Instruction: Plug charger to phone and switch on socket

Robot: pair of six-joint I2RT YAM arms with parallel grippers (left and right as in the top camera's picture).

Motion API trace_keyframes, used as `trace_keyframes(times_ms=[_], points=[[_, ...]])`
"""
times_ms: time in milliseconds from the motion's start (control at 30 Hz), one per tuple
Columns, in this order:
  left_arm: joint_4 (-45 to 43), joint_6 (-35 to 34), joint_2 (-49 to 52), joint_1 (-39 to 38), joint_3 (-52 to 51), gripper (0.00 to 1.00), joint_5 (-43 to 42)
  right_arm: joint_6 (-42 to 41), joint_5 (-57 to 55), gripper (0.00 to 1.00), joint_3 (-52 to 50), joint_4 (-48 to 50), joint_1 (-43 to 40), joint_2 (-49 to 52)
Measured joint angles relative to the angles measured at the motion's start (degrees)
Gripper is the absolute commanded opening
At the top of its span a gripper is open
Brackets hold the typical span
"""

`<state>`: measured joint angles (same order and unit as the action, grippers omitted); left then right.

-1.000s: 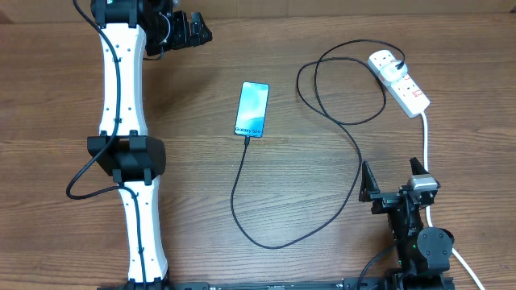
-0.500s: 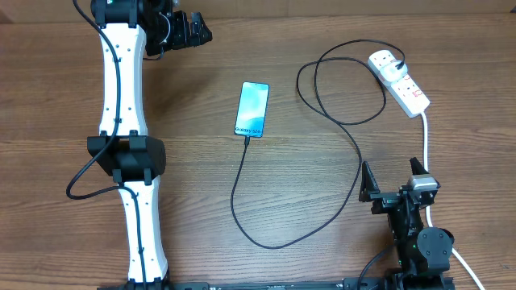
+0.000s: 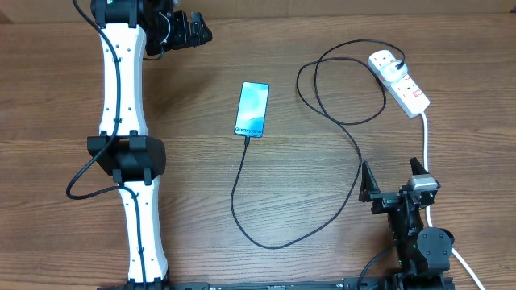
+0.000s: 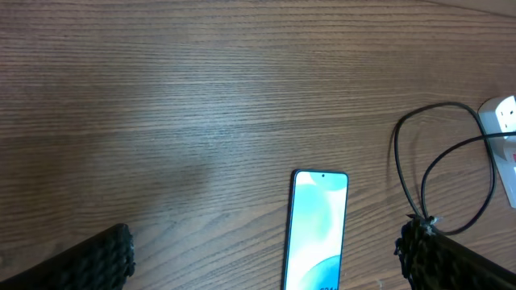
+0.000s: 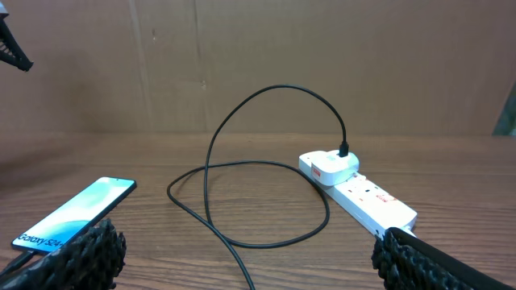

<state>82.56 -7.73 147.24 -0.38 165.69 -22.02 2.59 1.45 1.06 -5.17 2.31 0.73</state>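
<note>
Nothing has moved; the left hand [image 3: 193, 31] lies stretched far forward; the right hand [image 3: 393, 177] sits tucked back; both gape open.

Table [image 3: 201, 201]: wood-grain top, smooth, low sheen.
Phone [image 3: 252, 109]: glossy, glass-like screen.
Charger [image 5: 282, 87]: thin black cable, matt, rubbery look.
Socket [image 3: 401, 80]: white moulded plastic, slight gloss, with small red markings.
Right gripper [image 3: 392, 167]: pads [image 5: 85, 254] black, coarsely knurled, matt.
Left arm [image 3: 121, 72]: smooth white plastic shell, black matt joints.
Board [image 5: 242, 56] behind the socket: brown, cardboard-like, matt.
</note>
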Motion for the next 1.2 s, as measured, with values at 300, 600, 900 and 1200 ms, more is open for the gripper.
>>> trace_keyframes(times_ms=[300,600,900,1200], points=[[0.2,0.02,0.0,0.0,0.0,1.0,1.7,0.0,0.0,1.0,0.0,0.02,0.0,0.0],[0.63,0.02,-3.74,-1.2,-7.5,1.0,10.19,0.02,0.0,1.0,0.0,0.04,-0.02,0.0],[-2.12,0.04,-22.47,-4.96,-32.85,1.0,17.62,0.02,0.0,1.0,0.0,0.07,-0.02,0.0],[-12.26,0.07,-46.9,-9.81,-53.18,1.0,25.79,0.04,0.02,1.0,0.0,0.04,-0.02,0.0]])
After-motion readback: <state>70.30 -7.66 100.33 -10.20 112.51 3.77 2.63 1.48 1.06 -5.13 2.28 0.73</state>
